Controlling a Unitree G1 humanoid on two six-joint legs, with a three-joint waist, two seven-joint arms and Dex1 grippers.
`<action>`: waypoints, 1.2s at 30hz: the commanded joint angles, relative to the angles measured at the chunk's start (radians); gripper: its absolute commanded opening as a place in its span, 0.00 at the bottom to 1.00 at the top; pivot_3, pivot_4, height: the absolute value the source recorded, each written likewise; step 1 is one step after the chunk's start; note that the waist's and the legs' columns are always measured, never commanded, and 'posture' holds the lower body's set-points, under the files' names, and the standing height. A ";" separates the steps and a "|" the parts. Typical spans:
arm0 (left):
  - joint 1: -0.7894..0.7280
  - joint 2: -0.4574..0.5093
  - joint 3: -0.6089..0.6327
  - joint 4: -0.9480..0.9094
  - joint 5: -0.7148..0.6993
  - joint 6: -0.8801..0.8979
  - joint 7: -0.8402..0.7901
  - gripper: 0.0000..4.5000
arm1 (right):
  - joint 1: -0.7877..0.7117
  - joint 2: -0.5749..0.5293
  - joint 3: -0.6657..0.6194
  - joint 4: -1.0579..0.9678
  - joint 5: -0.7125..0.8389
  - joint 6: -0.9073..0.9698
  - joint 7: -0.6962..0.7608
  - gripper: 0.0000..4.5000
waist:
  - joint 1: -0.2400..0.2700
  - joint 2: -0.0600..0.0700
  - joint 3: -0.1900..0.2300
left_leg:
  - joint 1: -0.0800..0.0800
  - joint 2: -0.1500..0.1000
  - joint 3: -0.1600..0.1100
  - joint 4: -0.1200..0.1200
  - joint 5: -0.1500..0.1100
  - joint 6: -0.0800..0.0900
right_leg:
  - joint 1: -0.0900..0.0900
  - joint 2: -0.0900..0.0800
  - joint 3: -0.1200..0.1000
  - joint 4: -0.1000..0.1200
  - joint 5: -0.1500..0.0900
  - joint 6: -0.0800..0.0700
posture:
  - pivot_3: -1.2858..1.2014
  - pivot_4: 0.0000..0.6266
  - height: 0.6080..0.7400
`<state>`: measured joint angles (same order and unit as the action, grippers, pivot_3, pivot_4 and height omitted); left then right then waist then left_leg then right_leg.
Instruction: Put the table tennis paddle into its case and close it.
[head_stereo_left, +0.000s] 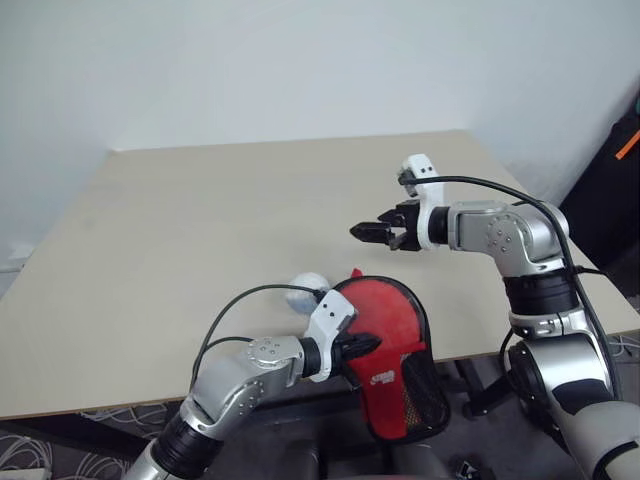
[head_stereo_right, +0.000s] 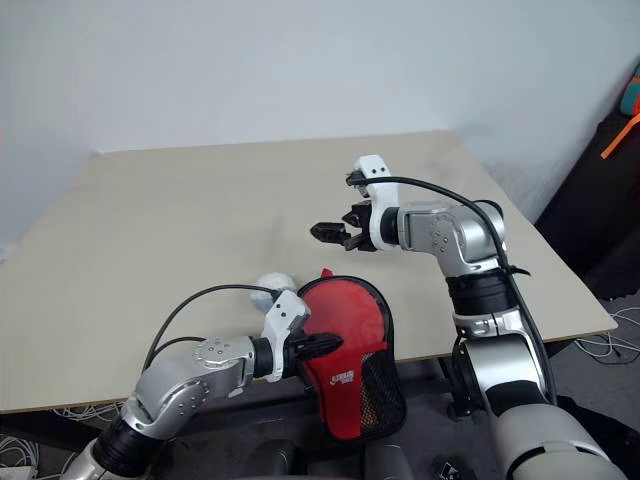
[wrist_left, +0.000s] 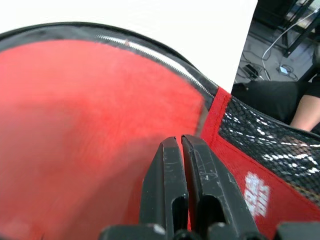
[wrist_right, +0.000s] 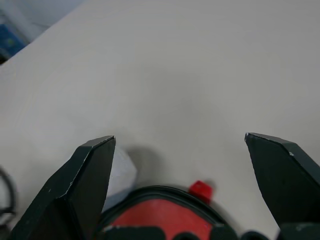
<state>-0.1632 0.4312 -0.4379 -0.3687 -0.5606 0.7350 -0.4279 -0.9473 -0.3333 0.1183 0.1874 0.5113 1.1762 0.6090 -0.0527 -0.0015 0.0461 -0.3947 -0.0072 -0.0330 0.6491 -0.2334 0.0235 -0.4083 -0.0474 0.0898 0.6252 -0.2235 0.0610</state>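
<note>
The case (head_stereo_left: 385, 310) lies at the table's near edge, its round end on the table and its black mesh end hanging off it. Its round part shows red inside a black zip rim. I cannot tell whether that red is the table tennis paddle's face; no wooden handle shows. My left gripper (head_stereo_left: 365, 345) is shut, its fingers (wrist_left: 170, 165) lying on the red face (wrist_left: 75, 125) beside a red strip with a logo. Nothing shows between them. My right gripper (head_stereo_left: 372, 233) hovers open over the table beyond the case (wrist_right: 160, 215), with nothing between its fingers.
A small whitish ball (head_stereo_left: 305, 292) rests on the table against the case's far-left rim, next to a red tab (head_stereo_left: 356, 272). The beige table (head_stereo_left: 200, 220) stretches bare to the far edge. Dark gear with an orange strap (head_stereo_left: 625, 145) stands off its right side.
</note>
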 joint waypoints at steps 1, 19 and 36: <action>0.003 -0.025 -0.022 0.027 0.069 -0.117 -0.076 0.01 | -0.062 0.017 0.044 0.063 -0.003 -0.027 0.086 1.00 | 0.000 0.000 0.000 | 0.000 0.000 0.000 0.000 0.000 0.000 | 0.000 0.000 0.000 0.000 0.000 0.000 | 0.52 0.00 1.00; 0.000 -0.109 -0.068 0.178 0.235 -0.184 -0.207 0.01 | -0.099 0.177 0.263 0.294 -0.159 -0.210 0.304 1.00 | 0.001 0.001 0.000 | 0.000 0.000 -0.003 0.008 0.000 0.000 | 0.003 0.000 -0.003 0.002 0.003 0.005 | 0.52 0.00 1.00; -0.005 -0.124 -0.046 0.192 0.269 -0.180 -0.244 0.00 | -0.156 0.282 0.231 0.558 -0.297 -0.323 0.287 0.92 | 0.001 0.001 -0.001 | 0.000 0.000 -0.003 0.008 0.000 0.000 | 0.003 0.000 -0.003 0.004 0.003 0.006 | 0.52 0.00 1.00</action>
<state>-0.1653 0.3116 -0.4717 -0.1923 -0.3049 0.5404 -0.6640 -1.0666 -0.0556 0.3683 0.7515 0.2232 0.8708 0.8826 -0.0521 -0.0008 0.0454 -0.3948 -0.0073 -0.0362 0.6575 -0.2336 0.0235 -0.4054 -0.0475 0.0868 0.6298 -0.2200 0.0667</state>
